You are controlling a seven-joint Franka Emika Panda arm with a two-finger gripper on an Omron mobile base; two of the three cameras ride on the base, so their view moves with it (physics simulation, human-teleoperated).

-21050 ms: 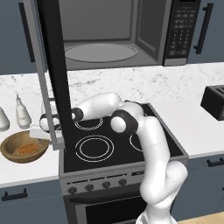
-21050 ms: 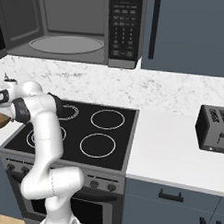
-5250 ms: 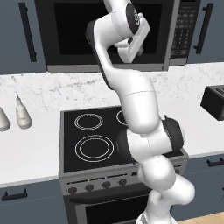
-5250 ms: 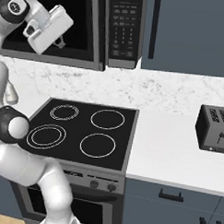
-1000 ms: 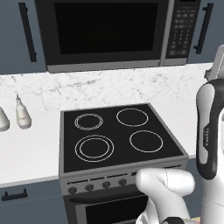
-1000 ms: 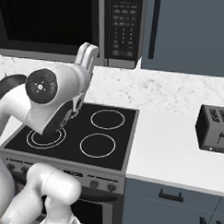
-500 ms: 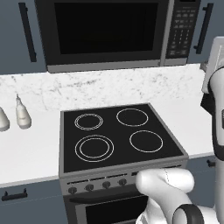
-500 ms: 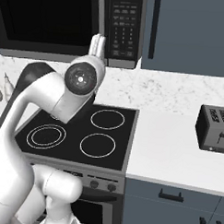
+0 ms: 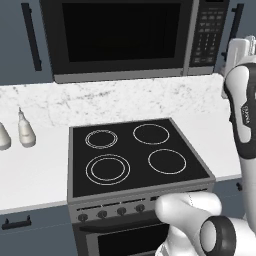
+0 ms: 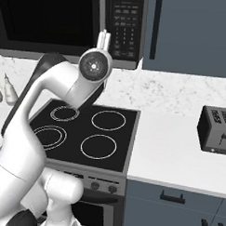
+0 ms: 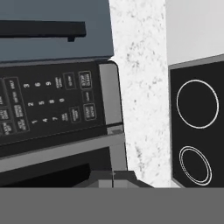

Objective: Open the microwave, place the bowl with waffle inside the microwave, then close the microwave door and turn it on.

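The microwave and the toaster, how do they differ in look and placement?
The microwave is mounted up between the cabinets above the stove, while the toaster stands on the white counter to the stove's right. The microwave is wide, with a dark glass door and a keypad; the toaster is a small box with top slots and a side lever. Both are dark appliances.

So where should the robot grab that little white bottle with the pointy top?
Probably grip the little white bottle around its wide lower body, coming level from the front over the white counter. It stands upright, its top tapers too thin, and a second bottle crowds its left side.
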